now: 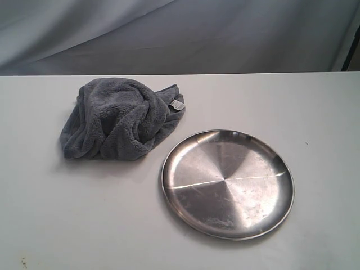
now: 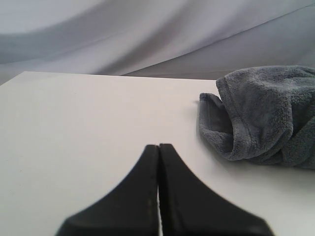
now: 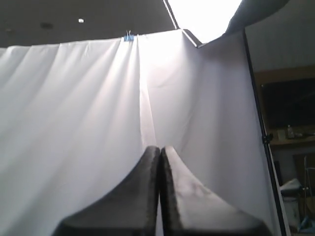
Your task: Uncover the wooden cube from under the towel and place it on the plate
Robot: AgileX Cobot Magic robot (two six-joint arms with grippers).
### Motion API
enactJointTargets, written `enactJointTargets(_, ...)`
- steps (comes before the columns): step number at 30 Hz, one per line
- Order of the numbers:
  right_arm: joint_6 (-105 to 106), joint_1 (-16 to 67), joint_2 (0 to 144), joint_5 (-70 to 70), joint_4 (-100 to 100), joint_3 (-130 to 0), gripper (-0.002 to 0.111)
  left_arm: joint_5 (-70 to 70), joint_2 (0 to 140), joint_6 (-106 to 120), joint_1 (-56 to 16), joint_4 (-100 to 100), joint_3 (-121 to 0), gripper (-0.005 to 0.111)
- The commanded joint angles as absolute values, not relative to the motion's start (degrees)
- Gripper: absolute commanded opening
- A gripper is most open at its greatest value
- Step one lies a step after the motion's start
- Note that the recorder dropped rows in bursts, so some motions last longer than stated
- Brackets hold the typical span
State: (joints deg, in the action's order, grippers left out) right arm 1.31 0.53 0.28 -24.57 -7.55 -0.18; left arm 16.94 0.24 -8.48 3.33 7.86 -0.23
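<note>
The dark grey fluffy towel (image 1: 121, 118) lies bunched in a mound on the white table, its small white label (image 1: 178, 105) showing at its right edge. The wooden cube is hidden from every view. The shiny round steel plate (image 1: 228, 183) lies bare to the right of the towel and nearer the front. Neither arm shows in the exterior view. My left gripper (image 2: 159, 146) is shut on nothing, low over the table, with the towel (image 2: 266, 115) a short way off. My right gripper (image 3: 160, 148) is shut too, pointing up at a white backdrop curtain.
The white table (image 1: 67, 214) runs wide around the towel and plate. A grey-white draped backdrop (image 1: 180, 34) hangs behind its far edge. In the right wrist view a dark stand pole (image 3: 261, 137) and a bright lamp (image 3: 204, 14) show beyond the curtain.
</note>
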Motion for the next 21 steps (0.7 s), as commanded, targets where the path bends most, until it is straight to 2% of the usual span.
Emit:
enactJointTargets(1, 1.04, 0.67, 0.00, -29.02, -8.14, 0.00, 0.000, 16.53, 0.00, -8.74, 3.39, 7.87, 0.00, 0.000)
enactJointTargets(4, 1.04, 0.67, 0.00, -27.06, -8.14, 0.00, 0.000, 16.53, 0.00, -8.74, 3.39, 7.87, 0.00, 0.000)
enactJointTargets(12, 0.92, 0.67, 0.36, -4.80, -8.14, -8.79, 0.000, 16.53, 0.00, -8.74, 3.39, 7.87, 0.00, 0.000)
enactJointTargets(21, 9.59, 0.67, 19.25, 22.04, -13.41, -27.38, 0.000, 16.53, 0.00, -8.74, 3.39, 7.87, 0.00, 0.000)
